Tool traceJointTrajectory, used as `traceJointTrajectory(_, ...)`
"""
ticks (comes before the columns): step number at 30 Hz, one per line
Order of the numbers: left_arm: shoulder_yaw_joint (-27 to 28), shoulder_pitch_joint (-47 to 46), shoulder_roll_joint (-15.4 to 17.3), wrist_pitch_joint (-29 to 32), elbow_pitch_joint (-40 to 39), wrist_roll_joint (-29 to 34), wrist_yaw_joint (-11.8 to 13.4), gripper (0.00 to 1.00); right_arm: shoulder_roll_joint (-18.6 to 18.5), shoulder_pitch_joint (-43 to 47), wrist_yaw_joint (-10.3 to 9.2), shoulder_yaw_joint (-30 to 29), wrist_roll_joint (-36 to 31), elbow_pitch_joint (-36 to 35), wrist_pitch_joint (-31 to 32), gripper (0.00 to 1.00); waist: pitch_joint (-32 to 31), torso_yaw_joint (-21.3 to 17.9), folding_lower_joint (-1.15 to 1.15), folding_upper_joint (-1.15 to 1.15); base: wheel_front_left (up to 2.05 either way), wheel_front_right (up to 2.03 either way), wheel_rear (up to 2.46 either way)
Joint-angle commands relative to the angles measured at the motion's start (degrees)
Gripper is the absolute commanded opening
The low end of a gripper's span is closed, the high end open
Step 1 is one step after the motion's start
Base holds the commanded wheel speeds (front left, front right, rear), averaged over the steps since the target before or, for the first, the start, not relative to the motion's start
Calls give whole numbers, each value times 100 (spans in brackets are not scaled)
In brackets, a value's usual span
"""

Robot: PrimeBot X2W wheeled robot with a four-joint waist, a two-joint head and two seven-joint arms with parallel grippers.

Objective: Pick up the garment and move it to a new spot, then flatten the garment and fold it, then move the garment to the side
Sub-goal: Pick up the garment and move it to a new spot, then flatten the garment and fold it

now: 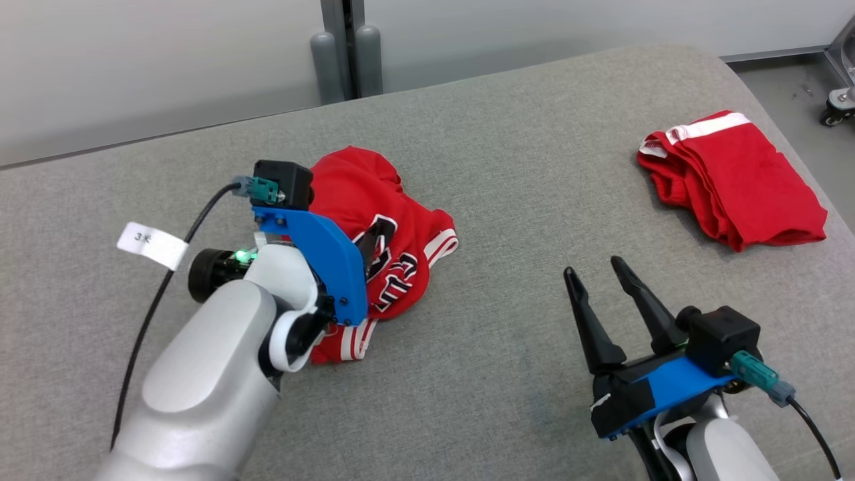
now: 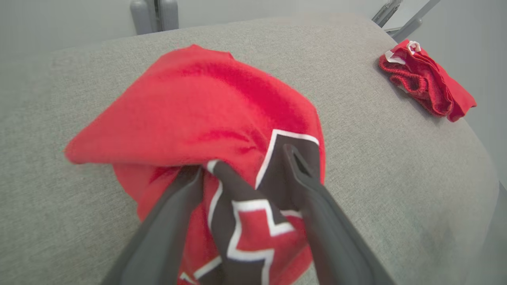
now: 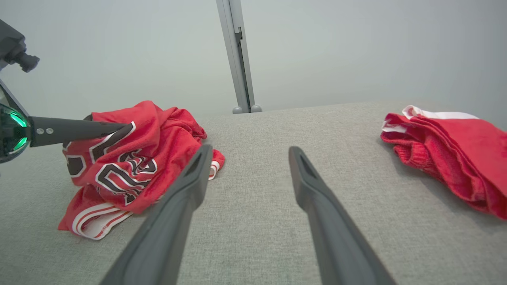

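The garment (image 1: pixel 394 220) is a red jersey with black and white lettering, lying in a crumpled heap on the left half of the grey padded table (image 1: pixel 507 167). My left gripper (image 2: pixel 243 164) reaches down into the heap with its fingers spread wide, open, and cloth (image 2: pixel 206 103) bunches loosely between them. In the right wrist view one left finger (image 3: pixel 79 129) rests on top of the jersey (image 3: pixel 130 158). My right gripper (image 1: pixel 594 268) hovers open and empty over bare table to the right of the jersey, its fingers (image 3: pixel 190 178) pointing toward the far edge.
A second red garment (image 1: pixel 735 177) with a white band lies folded near the table's right edge, also seen from both wrists (image 2: pixel 427 85) (image 3: pixel 451 150). A black cable with a white tag (image 1: pixel 152 245) trails off my left wrist. A grey post (image 1: pixel 347 47) stands behind the table.
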Motion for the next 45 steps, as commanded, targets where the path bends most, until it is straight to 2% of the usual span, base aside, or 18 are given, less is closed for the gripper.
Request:
traceJointTrajectory(1,-11,33,-62,-204,112,59,-61,100,5,-41,1,-69,-40,21,-39,100,-17,43,-1,0,0,0,0)
traceJointTrajectory(7,309,557,-182,-982,-9,-222,-110,100,-28,91,1,-132,-227,57,94,100,-229,308,-1,0,0,0,0)
traceJointTrajectory(14,868,1645,187,-2079,-762,-367,21,100,-113,251,1,-212,-292,-50,321,100,-549,743,-1,0,0,0,0)
traceJointTrajectory(17,1151,2149,369,-2743,-1141,-375,-42,100,-118,327,1,-267,-309,-102,391,100,-650,897,-1,0,0,0,0)
traceJointTrajectory(20,1383,2572,564,-3367,-1402,-218,3,100,-111,436,1,-351,-307,-130,453,100,-724,1055,-1,0,0,0,0)
traceJointTrajectory(21,1383,2572,564,-3367,-1402,-218,3,100,-111,436,1,-351,-307,-130,453,100,-724,1055,-1,0,0,0,0)
traceJointTrajectory(25,1472,2964,811,-4012,-1470,206,119,100,-96,547,1,-421,-321,-95,513,100,-789,1219,-1,0,0,0,0)
traceJointTrajectory(27,1531,3131,886,-4182,-1436,424,229,100,-87,602,1,-471,-311,-41,514,100,-829,1268,-1,0,0,0,0)
traceJointTrajectory(29,1646,3354,806,-4305,-1487,613,336,100,-63,668,1,-603,-274,56,476,100,-860,1326,-1,0,0,0,0)
traceJointTrajectory(35,1699,3604,754,-4349,-1465,811,268,100,-27,760,1,-769,-277,180,401,100,-857,1332,-1,0,0,0,0)
traceJointTrajectory(45,1800,3522,765,-4351,-1555,929,281,100,1,725,1,-842,-288,163,345,100,-804,1262,-1,0,0,0,0)
